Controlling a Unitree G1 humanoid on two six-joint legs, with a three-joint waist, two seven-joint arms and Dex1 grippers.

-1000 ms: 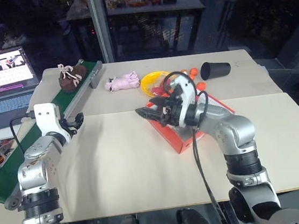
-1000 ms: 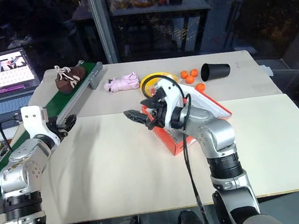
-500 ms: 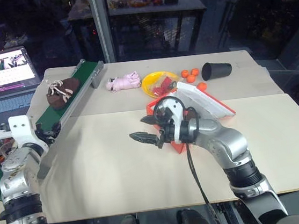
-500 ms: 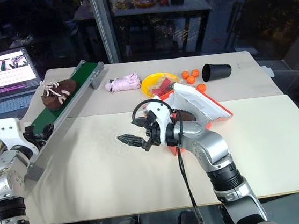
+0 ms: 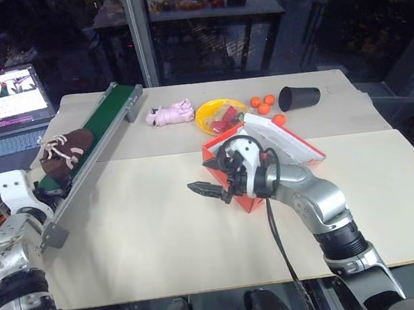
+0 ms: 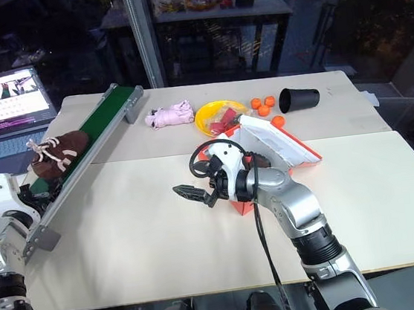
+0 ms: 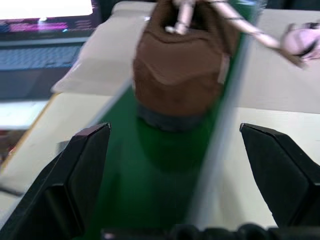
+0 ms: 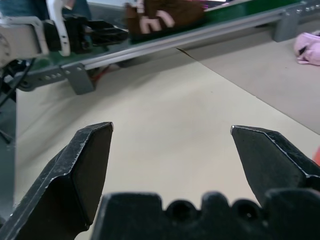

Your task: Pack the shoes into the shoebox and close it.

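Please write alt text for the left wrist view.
A fuzzy dark brown shoe with cream laces sits on a green conveyor belt, directly ahead of the left hand, whose two black fingers are spread wide and touch nothing.

Shoe [image 5: 63, 149] on conveyor [image 5: 106, 121], left of shoebox [image 5: 243, 196]
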